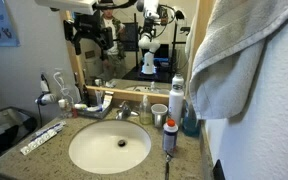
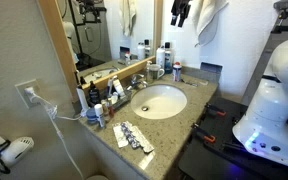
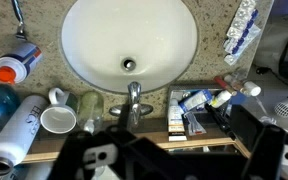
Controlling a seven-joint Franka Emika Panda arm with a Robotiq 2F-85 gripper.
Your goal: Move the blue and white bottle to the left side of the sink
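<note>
The blue and white bottle, small with a reddish-orange top, stands on the granite counter at the right rim of the round white sink. In the wrist view the bottle is at the upper left, beside the sink. My gripper hangs high above the counter, in front of the mirror, far from the bottle. It also shows at the top of an exterior view. In the wrist view its dark fingers are spread wide with nothing between them.
A taller white bottle with a white and silver top, a blue translucent bottle and a white cup stand by the chrome faucet. A dark grey tray of toiletries lines the mirror. A blister pack lies on the counter's left. A towel hangs at the right.
</note>
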